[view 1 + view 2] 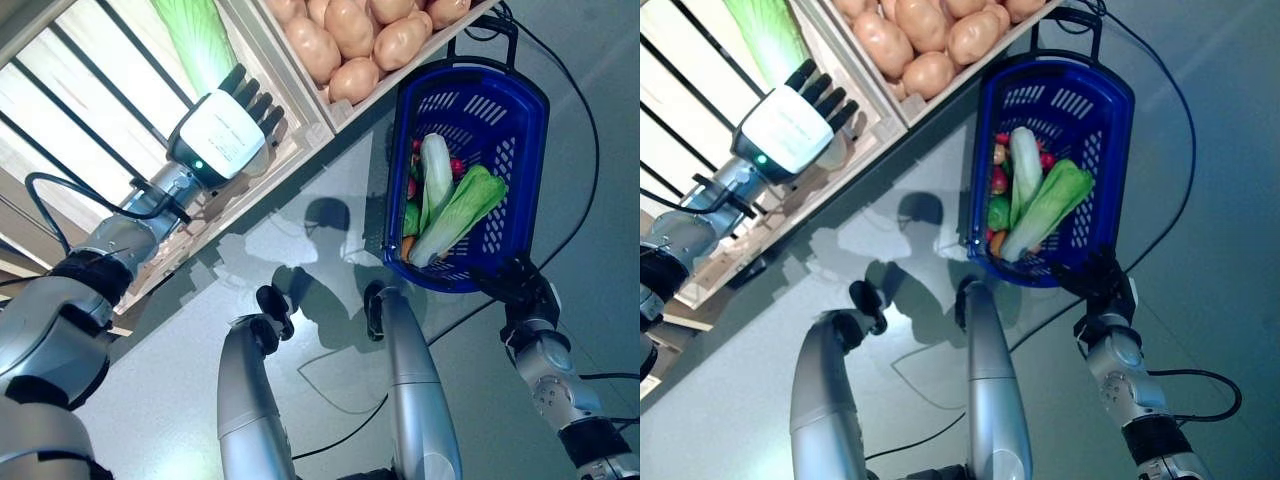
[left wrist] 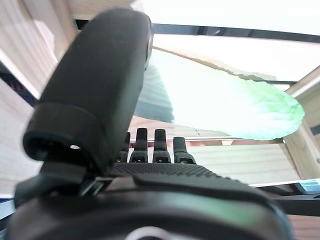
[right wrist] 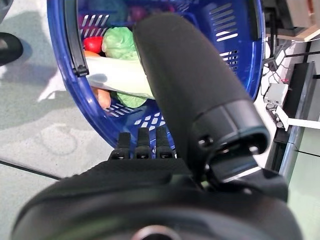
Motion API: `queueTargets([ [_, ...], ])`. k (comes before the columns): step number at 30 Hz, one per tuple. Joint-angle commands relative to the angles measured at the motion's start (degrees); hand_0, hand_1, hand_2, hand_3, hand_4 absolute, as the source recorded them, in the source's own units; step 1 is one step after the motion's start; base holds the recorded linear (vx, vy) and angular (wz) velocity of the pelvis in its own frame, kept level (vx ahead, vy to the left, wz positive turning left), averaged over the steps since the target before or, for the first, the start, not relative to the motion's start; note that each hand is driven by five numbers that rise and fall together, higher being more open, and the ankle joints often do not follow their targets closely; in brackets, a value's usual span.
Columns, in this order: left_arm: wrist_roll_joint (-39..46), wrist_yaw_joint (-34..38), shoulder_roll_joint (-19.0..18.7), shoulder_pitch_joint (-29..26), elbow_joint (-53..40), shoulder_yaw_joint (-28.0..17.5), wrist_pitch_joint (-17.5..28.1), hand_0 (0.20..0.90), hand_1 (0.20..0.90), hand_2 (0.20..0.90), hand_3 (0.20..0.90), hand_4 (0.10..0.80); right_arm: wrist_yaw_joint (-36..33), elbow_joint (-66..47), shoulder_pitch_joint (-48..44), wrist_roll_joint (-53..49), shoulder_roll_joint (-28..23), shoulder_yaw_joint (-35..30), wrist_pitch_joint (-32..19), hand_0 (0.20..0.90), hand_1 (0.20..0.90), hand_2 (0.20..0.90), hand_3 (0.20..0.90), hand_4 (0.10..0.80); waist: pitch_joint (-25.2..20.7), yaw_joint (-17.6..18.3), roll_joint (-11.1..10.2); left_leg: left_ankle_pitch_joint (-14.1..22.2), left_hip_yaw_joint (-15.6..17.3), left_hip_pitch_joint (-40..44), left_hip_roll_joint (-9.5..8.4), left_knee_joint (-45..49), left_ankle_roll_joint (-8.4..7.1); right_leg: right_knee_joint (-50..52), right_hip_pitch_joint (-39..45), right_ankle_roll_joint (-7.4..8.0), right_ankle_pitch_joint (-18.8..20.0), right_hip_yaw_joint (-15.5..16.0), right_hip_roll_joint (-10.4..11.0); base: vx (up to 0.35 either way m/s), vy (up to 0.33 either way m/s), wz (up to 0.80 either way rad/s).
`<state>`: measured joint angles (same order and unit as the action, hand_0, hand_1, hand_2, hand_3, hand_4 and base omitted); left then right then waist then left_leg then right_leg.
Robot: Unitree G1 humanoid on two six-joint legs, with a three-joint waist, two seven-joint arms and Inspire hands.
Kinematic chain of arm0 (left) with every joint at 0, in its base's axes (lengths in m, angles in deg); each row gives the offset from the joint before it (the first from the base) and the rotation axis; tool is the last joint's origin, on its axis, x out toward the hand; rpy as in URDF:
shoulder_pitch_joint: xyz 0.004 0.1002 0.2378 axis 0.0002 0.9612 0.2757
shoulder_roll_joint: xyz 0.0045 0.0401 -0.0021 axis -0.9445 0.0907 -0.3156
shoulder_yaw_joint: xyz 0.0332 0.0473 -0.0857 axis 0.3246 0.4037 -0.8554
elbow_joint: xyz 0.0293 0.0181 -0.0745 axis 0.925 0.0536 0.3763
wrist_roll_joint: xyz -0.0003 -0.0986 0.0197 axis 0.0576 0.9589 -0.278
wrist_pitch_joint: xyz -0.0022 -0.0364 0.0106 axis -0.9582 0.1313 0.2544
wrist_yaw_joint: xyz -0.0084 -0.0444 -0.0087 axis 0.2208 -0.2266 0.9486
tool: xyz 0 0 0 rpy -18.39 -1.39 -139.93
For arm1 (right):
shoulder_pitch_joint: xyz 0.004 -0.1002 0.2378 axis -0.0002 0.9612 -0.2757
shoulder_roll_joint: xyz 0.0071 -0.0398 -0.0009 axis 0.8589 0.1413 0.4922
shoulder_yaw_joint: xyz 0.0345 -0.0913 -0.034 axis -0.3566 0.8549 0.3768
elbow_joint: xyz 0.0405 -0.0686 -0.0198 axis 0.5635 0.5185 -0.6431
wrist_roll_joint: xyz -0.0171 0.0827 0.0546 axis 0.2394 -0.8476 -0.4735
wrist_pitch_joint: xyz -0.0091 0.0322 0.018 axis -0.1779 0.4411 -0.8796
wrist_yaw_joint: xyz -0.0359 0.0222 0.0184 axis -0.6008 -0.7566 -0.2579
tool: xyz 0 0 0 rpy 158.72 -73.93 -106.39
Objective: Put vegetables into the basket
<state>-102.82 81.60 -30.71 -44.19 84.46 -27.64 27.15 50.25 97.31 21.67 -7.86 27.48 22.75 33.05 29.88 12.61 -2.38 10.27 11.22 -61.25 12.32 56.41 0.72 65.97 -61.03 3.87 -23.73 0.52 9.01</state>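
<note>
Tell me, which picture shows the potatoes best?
The left eye view: the potatoes sit piled in a wooden crate, plainly seen. The right eye view shows the same pile, slightly more cut off. Neither wrist view shows them.

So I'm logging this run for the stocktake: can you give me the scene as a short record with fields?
basket: blue plastic shopping basket, right hand at its near rim
basket contents: pale green leafy cabbage, a white-and-green stalk vegetable, small red and orange pieces
left hand: fingers straight, reaching into the wooden crate shelf toward a long light green cabbage
right hand: open at the basket rim
neighbouring crate: brown potatoes
</note>
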Motion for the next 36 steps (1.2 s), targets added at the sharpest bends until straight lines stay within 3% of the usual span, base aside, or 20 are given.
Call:
queueTargets([
  [1, 4.15, 5.13, -1.21, -6.50, 1.21, -4.99, -4.06, 0.300, 0.300, 0.300, 0.300, 0.400, -0.96, -4.35, 0.79, 2.60, -3.05, -6.08, -3.04, 0.900, 0.900, 0.900, 0.900, 0.800, -0.09, 1.04, -0.77, 10.77, -2.75, 2.89, 1.77, 4.67, -2.75, -8.29, 1.98, 0.06, 9.70, -1.18, 1.92, 0.000, 0.000, 0.00],
  [9, 4.31, 4.82, -1.38, -7.17, 1.55, -4.79, -3.55, 0.300, 0.300, 0.300, 0.300, 0.400, -1.21, -4.98, 0.00, 3.30, -3.58, -5.82, -2.93, 0.900, 0.900, 0.900, 0.900, 0.800, -0.09, 1.09, -0.71, 10.37, -2.15, 3.30, 2.04, 3.83, -2.78, -9.24, 2.25, 0.29, 10.32, -1.20, 2.20, 0.000, 0.000, 0.00],
  [17, 6.92, 9.08, -1.92, -6.58, 0.61, -5.79, -3.99, 0.300, 0.300, 0.300, 0.300, 0.400, -1.73, -5.28, 0.42, 3.34, -3.78, -6.30, -4.29, 0.900, 0.900, 0.900, 0.900, 0.800, -0.09, 0.92, -0.75, 10.26, -2.01, 3.97, 2.21, 3.63, -2.87, -8.81, 3.08, 0.14, 9.70, -0.82, 2.21, 0.000, 0.000, 0.00],
  [22, 7.46, 11.07, -2.88, -5.68, -1.44, -7.48, -2.73, 0.300, 0.300, 0.300, 0.300, 0.400, -1.52, -5.86, 0.94, 4.63, -3.25, -7.23, -5.15, 0.900, 0.900, 0.900, 0.900, 0.800, -0.09, 0.52, -0.75, 8.19, -1.58, 7.45, 2.31, -0.82, -3.39, -11.58, 6.56, 0.22, 10.11, -0.07, 2.00, 0.009, -0.023, 0.02],
  [29, 10.31, 14.54, -4.28, -1.33, -5.27, -11.02, 0.24, 0.300, 0.300, 0.300, 0.300, 0.400, -0.66, -7.33, 1.12, 6.94, -1.62, -6.74, -5.96, 0.900, 0.900, 0.900, 0.900, 0.800, -0.09, -0.75, -0.76, 3.70, -0.82, 15.27, 1.55, -9.95, -4.51, -18.79, 14.97, -0.18, 11.48, 2.03, 1.77, -0.009, -0.039, 0.11],
  [36, 16.97, 20.48, -4.87, 8.75, -14.03, -18.74, 7.84, 0.300, 0.300, 0.300, 0.300, 0.400, -0.16, -7.66, 0.65, 7.44, 0.15, -6.15, -6.65, 0.900, 0.900, 0.900, 0.900, 0.800, -2.76, -3.82, -0.64, -1.48, -1.77, 25.25, -1.31, -20.40, -4.02, -28.59, 25.68, -0.75, 14.25, 3.64, 0.94, -0.026, -0.078, 0.15],
])
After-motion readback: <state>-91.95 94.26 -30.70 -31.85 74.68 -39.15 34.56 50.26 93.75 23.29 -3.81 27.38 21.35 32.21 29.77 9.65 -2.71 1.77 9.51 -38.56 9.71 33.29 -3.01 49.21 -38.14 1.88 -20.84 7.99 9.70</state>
